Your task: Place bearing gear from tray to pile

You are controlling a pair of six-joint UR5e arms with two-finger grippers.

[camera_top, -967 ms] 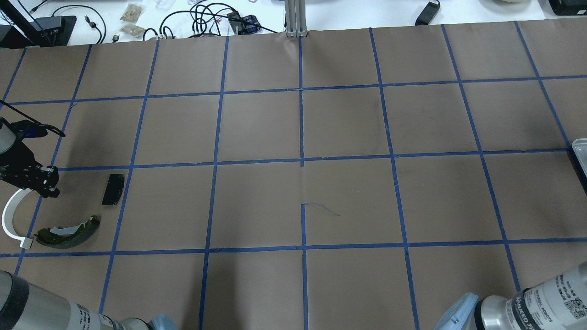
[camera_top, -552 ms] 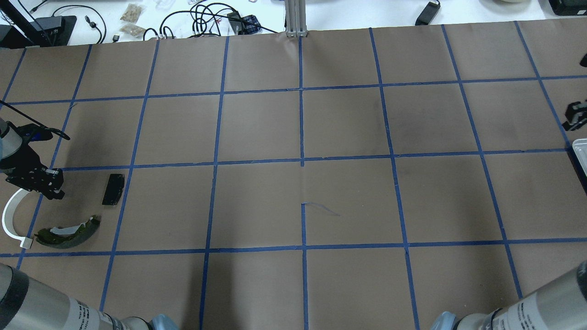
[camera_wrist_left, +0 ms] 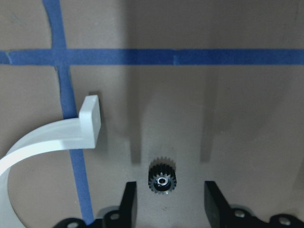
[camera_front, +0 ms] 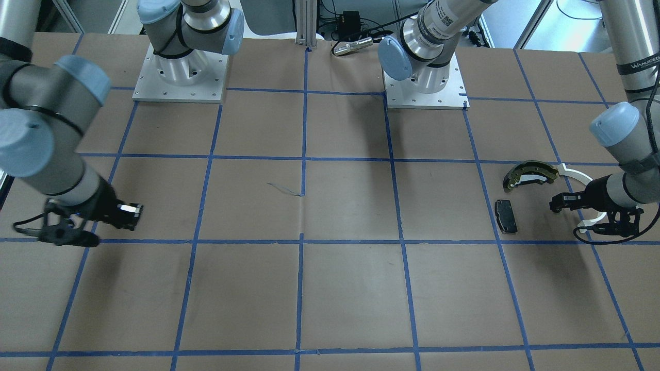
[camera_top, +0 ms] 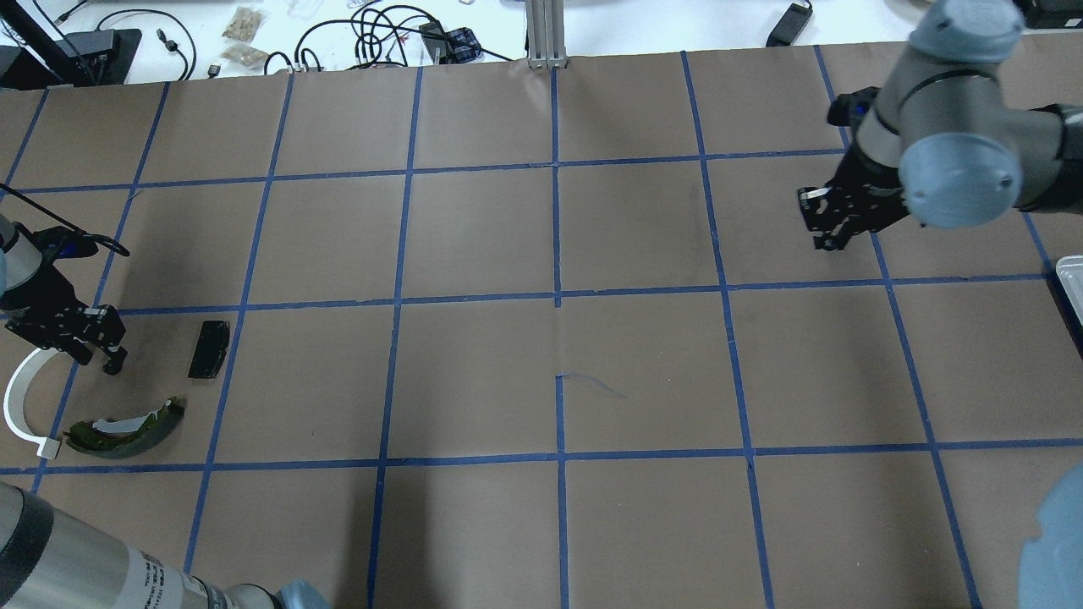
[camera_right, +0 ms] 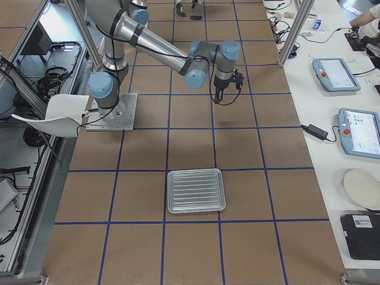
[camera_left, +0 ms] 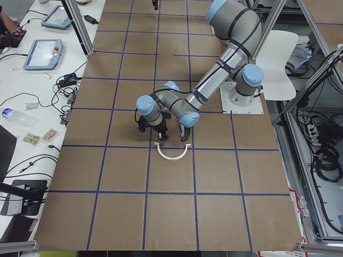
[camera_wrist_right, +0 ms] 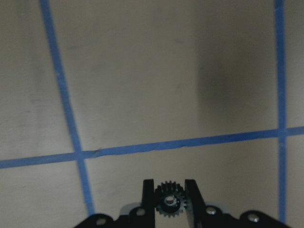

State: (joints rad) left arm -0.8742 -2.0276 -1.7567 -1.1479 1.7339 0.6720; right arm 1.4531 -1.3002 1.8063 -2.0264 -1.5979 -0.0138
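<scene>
A small black gear [camera_wrist_right: 167, 202] with a shiny hub sits at the bottom centre of the right wrist view. It is clamped between the two fingers of the right gripper [camera_wrist_right: 168, 184], which have closed to the gear's width and touch its teeth on both sides. Below it is brown paper [camera_wrist_right: 142, 85] crossed by blue tape lines [camera_wrist_right: 180, 142].

In the overhead view the right gripper [camera_top: 819, 224] is at the upper right of the frame. It is well apart from the corner of the tray [camera_top: 1070, 279] at the right edge. In the right side view the silvery tray [camera_right: 196, 190] lies at lower centre.

A second gear [camera_wrist_left: 162, 179] lies flat on the paper at the bottom centre of the left wrist view. The left gripper [camera_wrist_left: 168, 192] stands wide apart around it, its fingers [camera_wrist_left: 128, 202] touching nothing and holding nothing.

The squared end of the white arc [camera_wrist_left: 90, 121] is near that gear, to its left. In the overhead view the pile is at the lower left: the white arc [camera_top: 13, 406], the olive brake shoe [camera_top: 127, 430] and the dark pad [camera_top: 208, 348]. The left gripper [camera_top: 95, 359] is between the arc's upper end and the pad.
</scene>
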